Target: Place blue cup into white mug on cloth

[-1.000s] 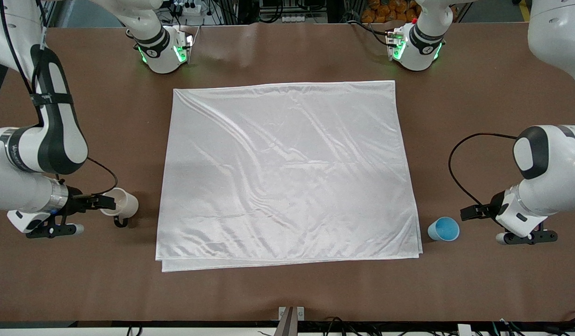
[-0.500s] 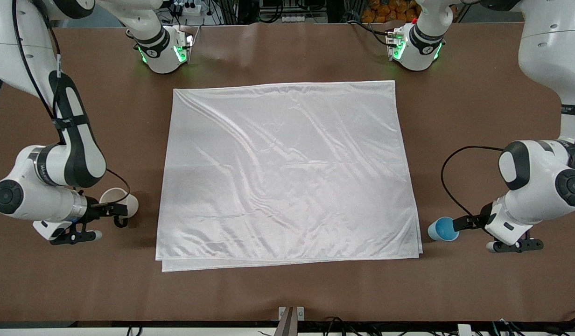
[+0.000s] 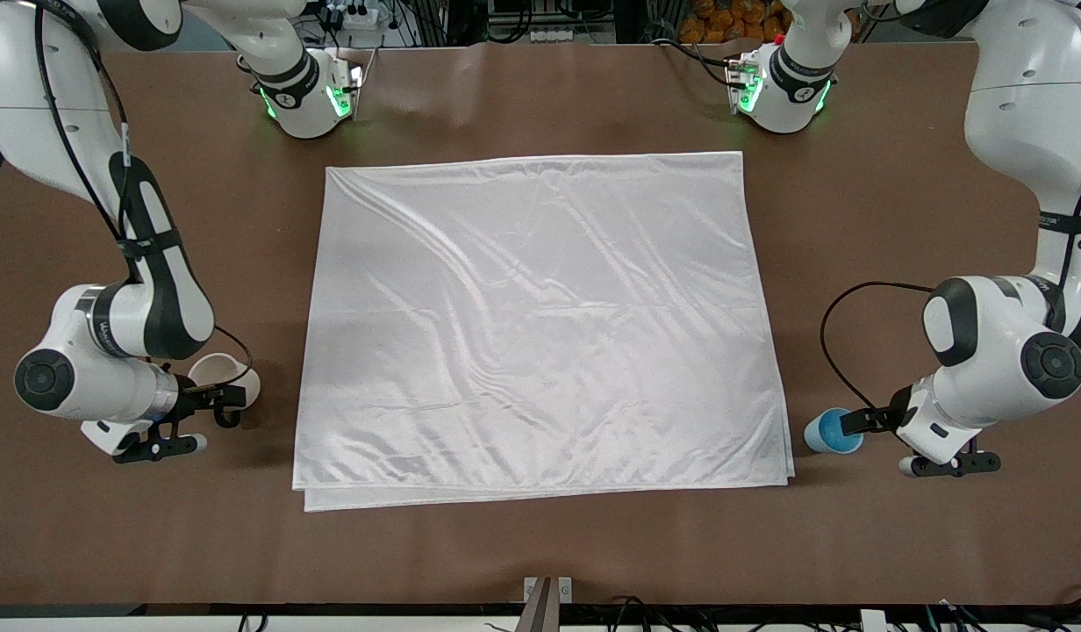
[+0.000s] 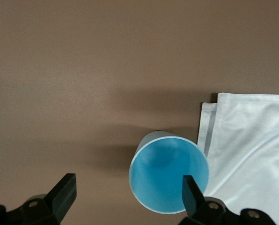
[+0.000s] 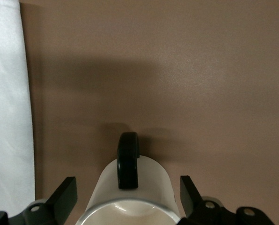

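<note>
The blue cup (image 3: 828, 433) stands upright on the brown table just off the cloth's (image 3: 540, 325) corner, toward the left arm's end. My left gripper (image 3: 856, 423) hangs low over it, open. In the left wrist view the blue cup (image 4: 170, 171) sits off-centre, with one fingertip (image 4: 190, 187) over its rim and the other out over bare table. The white mug (image 3: 229, 379) with its black handle (image 5: 128, 159) stands beside the cloth toward the right arm's end. My right gripper (image 3: 214, 397) is open, its fingers (image 5: 67, 192) straddling the white mug (image 5: 130, 192) with gaps on both sides.
The cloth (image 4: 252, 140) lies flat and wrinkled in the table's middle, its edges folded double at the side nearest the front camera. Both arm bases (image 3: 308, 96) stand at the table's edge farthest from the front camera. Bare brown table (image 3: 540, 553) surrounds the cloth.
Both arms have swung in and lowered. The right gripper has come around the mug, and the left gripper has closed the gap to the blue cup. Neither cup has moved.
</note>
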